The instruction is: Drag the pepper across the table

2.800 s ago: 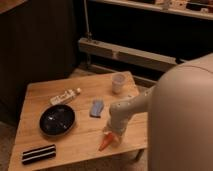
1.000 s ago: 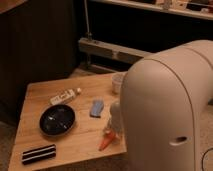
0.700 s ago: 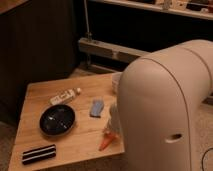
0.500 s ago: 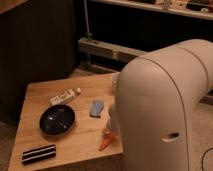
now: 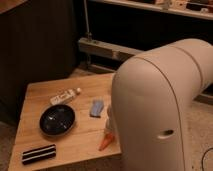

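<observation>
The orange pepper (image 5: 105,142) lies near the front right corner of the wooden tabletop (image 5: 35,97), close to the front edge. It lies at a slant, with its fat end pointing back and right and its thin end pointing to the front edge. Right at the fat end is the gripper (image 5: 108,128), a small pale part that peeks out from behind the robot's arm (image 5: 160,110). Most of the gripper is hidden, so I cannot tell if it is spread, pressed together or pinching the pepper, and I cannot tell if it touches the pepper at all. The arm is a big, round, white shell, and it fills the right side of the view and covers the right edge of the tabletop. Just behind the pepper lies 1 small blue-grey flat thing (image 5: 97,107). To the left of that sits 1 dark round bowl (image 5: 57,120), well apart from the pepper. Behind the bowl lies 1 small white tube (image 5: 66,96) on its side. Near the front left corner lies 1 black block with white stripes (image 5: 39,154). Behind the tabletop a grey metal rail (image 5: 107,48) runs across in front of a dark space. A speckled floor (image 5: 200,130) shows on the right.
</observation>
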{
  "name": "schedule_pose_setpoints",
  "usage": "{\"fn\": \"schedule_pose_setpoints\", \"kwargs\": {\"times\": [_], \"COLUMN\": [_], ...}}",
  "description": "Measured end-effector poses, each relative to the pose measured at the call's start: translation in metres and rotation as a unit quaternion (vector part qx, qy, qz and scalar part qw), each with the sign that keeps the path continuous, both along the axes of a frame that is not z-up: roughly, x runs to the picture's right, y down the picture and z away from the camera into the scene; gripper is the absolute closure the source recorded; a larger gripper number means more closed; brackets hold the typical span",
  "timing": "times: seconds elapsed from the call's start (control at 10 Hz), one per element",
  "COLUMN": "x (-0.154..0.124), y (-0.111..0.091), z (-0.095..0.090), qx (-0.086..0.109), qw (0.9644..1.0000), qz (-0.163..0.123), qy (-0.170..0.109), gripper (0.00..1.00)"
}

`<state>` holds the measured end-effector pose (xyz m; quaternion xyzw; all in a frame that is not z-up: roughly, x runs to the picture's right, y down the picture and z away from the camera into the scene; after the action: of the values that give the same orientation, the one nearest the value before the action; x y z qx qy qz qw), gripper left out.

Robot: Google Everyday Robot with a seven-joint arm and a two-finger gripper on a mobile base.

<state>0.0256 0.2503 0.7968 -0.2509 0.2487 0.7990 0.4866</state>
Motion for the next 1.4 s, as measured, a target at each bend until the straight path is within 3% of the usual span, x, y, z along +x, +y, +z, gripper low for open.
{"fn": "schedule_pose_setpoints", "kwargs": {"times": [0.9,1.0,1.2,1.4], "x": [-0.0049,-0.0053,-0.0058,-0.005], "y": [-0.0036,-0.003,-0.0015,-0.0004], "z": [0.0017,0.0032,0.0064,0.0086], "qx": [-0.007,-0.01,-0.013,-0.015], "qw": [0.9999,0.9999,0.9998,0.9998], "qz": [-0.009,-0.011,-0.013,-0.013], "qy": [0.007,0.007,0.008,0.009], "gripper": [0.46,0.5,0.67,0.7]}}
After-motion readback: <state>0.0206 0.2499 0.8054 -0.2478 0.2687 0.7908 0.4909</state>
